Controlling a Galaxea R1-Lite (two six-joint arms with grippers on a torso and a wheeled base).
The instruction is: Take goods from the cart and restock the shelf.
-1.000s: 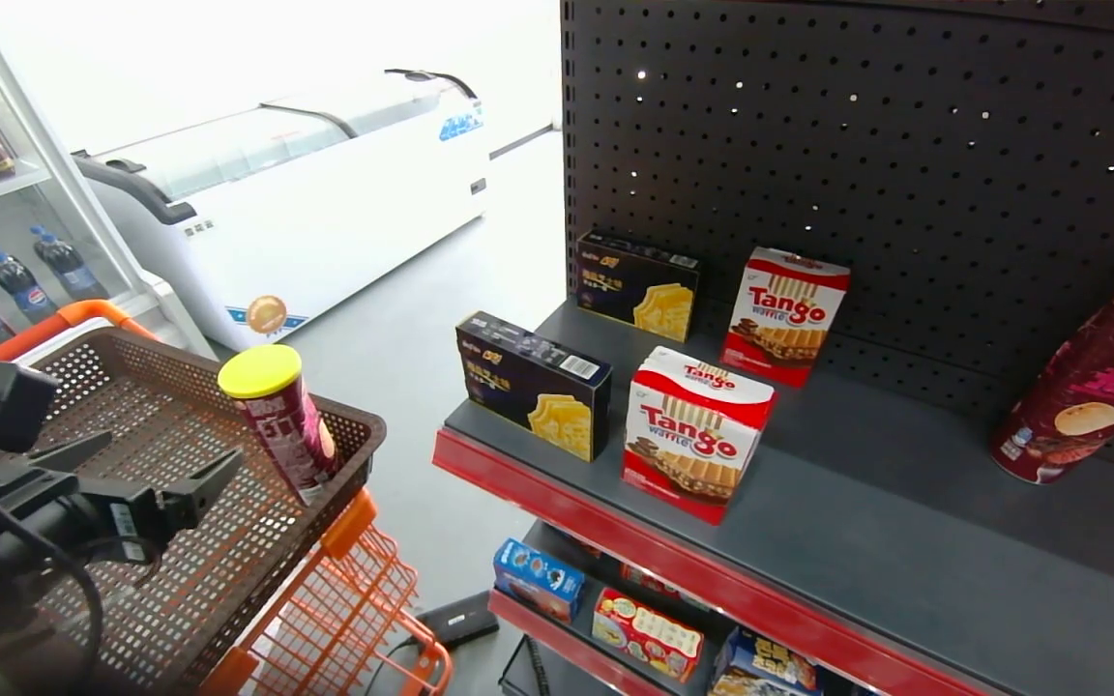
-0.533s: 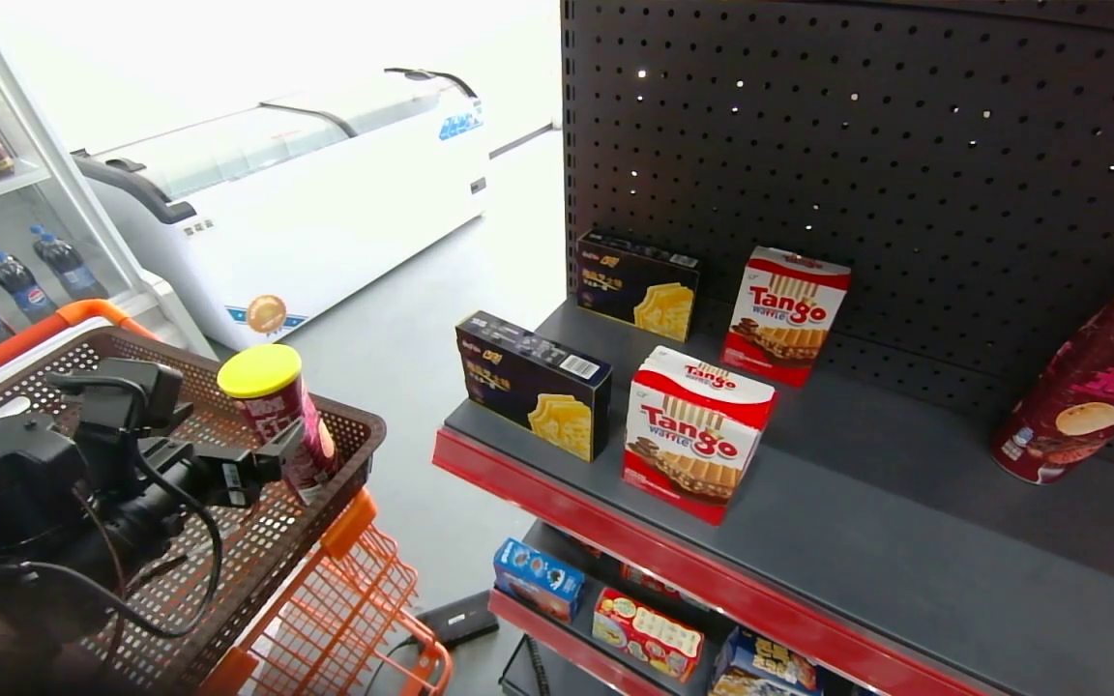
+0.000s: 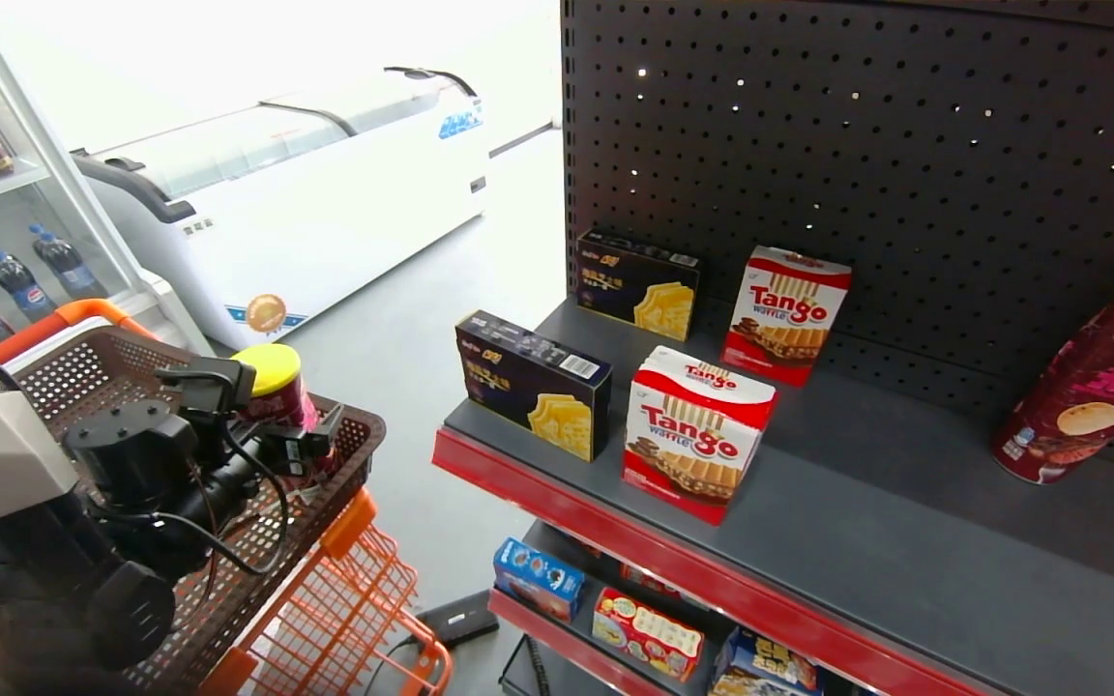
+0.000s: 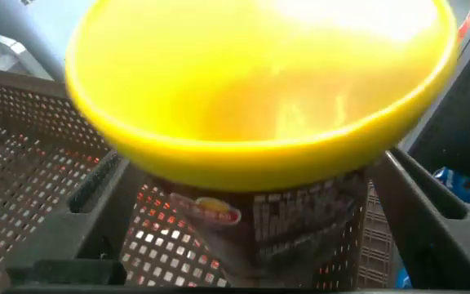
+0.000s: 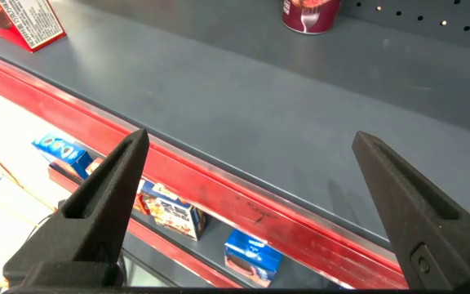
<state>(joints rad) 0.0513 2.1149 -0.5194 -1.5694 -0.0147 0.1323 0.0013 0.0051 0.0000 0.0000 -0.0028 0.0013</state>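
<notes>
Left jaws flanking chip can [image 3: 272, 369] in cart basket [image 3: 364, 430], right jaws apart

the dark grey shelf [image 3: 905, 541], red along its front edge, is backed by a black pegboard [image 3: 857, 145]. a dark box [image 3: 533, 384] and a wafer box [image 3: 695, 433] are stood side by side near the front edge. a second dark box [image 3: 637, 284] and a second wafer box [image 3: 787, 314] are stood behind them, by the pegboard. well apart, at the right, a maroon canister [image 3: 1089, 382] is stood by the pegboard. a yellow-lidded canister [image 3: 272, 372] is stood in the cart's brown basket [image 3: 364, 430].
</notes>
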